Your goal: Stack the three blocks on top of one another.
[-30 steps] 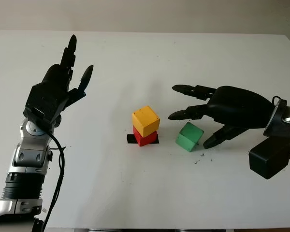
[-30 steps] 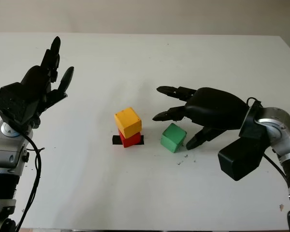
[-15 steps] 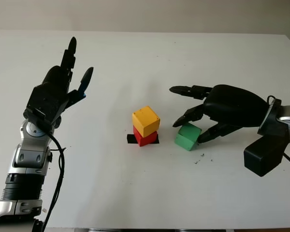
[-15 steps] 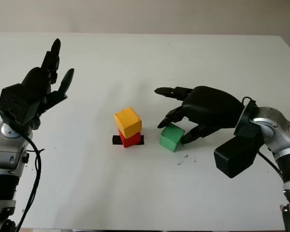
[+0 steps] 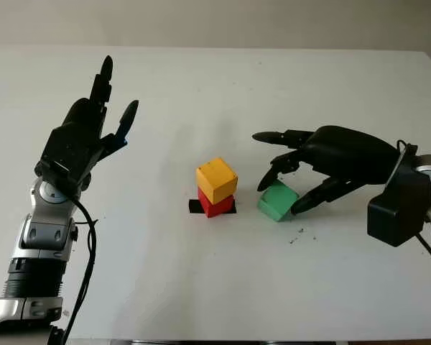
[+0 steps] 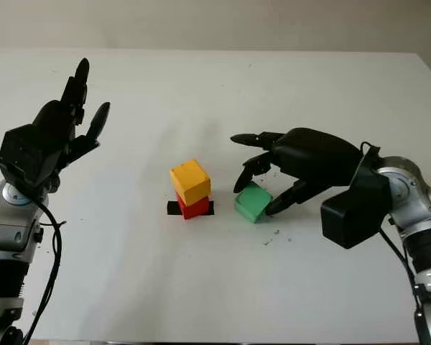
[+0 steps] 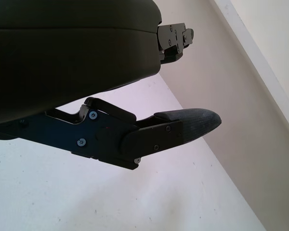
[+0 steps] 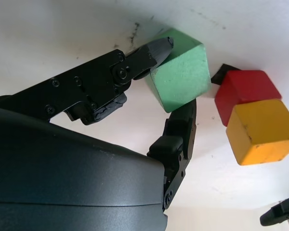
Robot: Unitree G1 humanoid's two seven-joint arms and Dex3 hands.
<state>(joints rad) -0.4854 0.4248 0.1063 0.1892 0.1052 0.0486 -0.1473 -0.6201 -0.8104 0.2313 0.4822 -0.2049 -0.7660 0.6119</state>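
Note:
A yellow block (image 5: 216, 180) sits skewed on a red block (image 5: 215, 207) near the table's middle, over a black tape mark (image 5: 193, 207). Just right of them a green block (image 5: 276, 200) stands on the table, slightly tilted. My right hand (image 5: 279, 197) reaches over it from the right. Its thumb tip (image 8: 159, 47) presses one side of the green block (image 8: 180, 77) and a curled finger (image 8: 180, 127) presses the opposite side, while another finger points past it toward the stack. My left hand (image 5: 93, 122) is raised above the table's left side, open and holding nothing.
The white table (image 5: 201, 287) runs to a far edge against a beige wall (image 5: 215, 21). Small dark specks (image 5: 299, 233) mark the surface near the green block. Bare tabletop lies in front of the stack and between the two hands.
My right hand came down and closed its thumb and a finger onto the green block, which shifted slightly left toward the stack. The left hand has barely moved.

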